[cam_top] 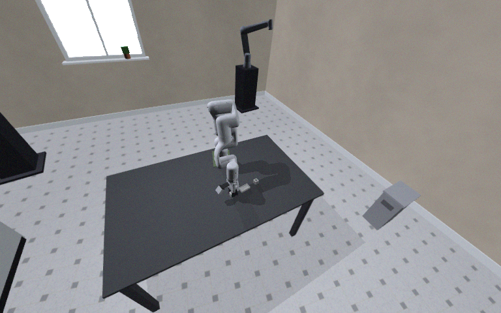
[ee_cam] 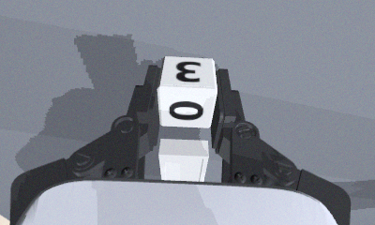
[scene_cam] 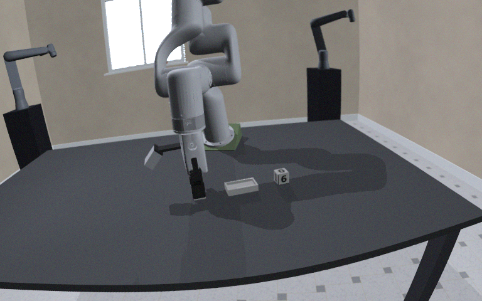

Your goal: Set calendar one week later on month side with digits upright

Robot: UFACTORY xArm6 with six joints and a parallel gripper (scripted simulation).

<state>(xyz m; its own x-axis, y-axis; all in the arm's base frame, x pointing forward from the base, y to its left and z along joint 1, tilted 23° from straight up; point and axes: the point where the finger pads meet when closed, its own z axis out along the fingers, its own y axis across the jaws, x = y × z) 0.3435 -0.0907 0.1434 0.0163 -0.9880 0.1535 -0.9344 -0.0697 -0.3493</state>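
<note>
My gripper [cam_top: 233,193] [scene_cam: 199,191] [ee_cam: 187,85] points down at the table left of the tray in the exterior view. Its fingers are shut on a white cube [ee_cam: 163,107], one against each side. In the wrist view this cube shows a 3 and a 0; in the exterior view the fingers hide nearly all of it. The white tray [cam_top: 244,188] [scene_cam: 241,190] lies flat, with no cube in it. No month's name is legible. The other white cube [cam_top: 256,180] [scene_cam: 280,176] stands on the table right of the tray, with 0 on top and an upright 6 on one side.
The dark table [cam_top: 160,217] [scene_cam: 124,242] carries the arm's green base plate [scene_cam: 236,134] behind the tray. A light grey block on a dark stem sticks out beside the gripper. A pale boxy shape [ee_cam: 184,161] shows below the held cube in the wrist view.
</note>
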